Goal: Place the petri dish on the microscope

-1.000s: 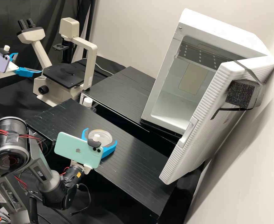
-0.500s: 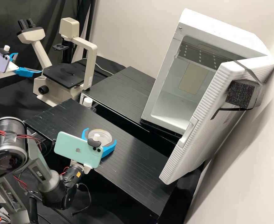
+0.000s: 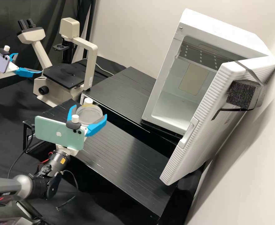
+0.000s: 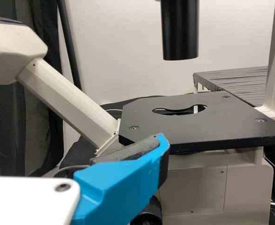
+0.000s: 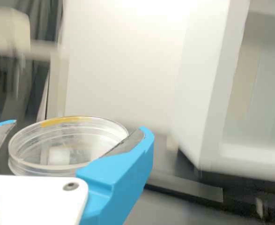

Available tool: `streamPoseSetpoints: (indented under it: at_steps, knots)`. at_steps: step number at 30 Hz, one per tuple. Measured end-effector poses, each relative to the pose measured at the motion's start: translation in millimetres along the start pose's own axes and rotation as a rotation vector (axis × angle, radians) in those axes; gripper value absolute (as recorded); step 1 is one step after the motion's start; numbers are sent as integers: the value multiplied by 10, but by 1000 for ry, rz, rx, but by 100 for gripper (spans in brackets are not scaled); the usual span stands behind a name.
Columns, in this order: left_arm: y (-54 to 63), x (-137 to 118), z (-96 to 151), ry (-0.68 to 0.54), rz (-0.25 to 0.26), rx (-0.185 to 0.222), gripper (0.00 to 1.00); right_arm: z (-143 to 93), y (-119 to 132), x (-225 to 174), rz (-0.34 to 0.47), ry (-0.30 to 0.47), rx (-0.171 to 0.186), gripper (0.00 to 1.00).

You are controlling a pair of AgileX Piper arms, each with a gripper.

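Because right gripper clasped petri dish by its sides: jerky carrying could have made it slip.
Microscope, eleven o'clock from dish in high view: left gripper, open nearby, risked collision.

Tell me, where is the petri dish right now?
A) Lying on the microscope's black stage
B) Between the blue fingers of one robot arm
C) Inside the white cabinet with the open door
B: the right gripper has the petri dish between its two blue fingers, one at either side.
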Motion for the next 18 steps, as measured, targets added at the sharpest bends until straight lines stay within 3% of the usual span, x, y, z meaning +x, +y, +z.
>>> streamPoseSetpoints:
  at_steps: [2, 4, 9, 18]
  knots:
    - [0, 0, 0, 0, 0, 0, 100, -58, -62, 13, 43, -22, 64, 0]
    - [0, 0, 0, 0, 0, 0, 100, -171, -226, 15, -32, -4, 78, 0]
    - [0, 0, 0, 0, 0, 0, 100, -415, -454, 176, -141, 58, 3, 0]
    - [0, 0, 0, 0, 0, 0, 100, -667, -652, 491, -149, 49, -60, 0]
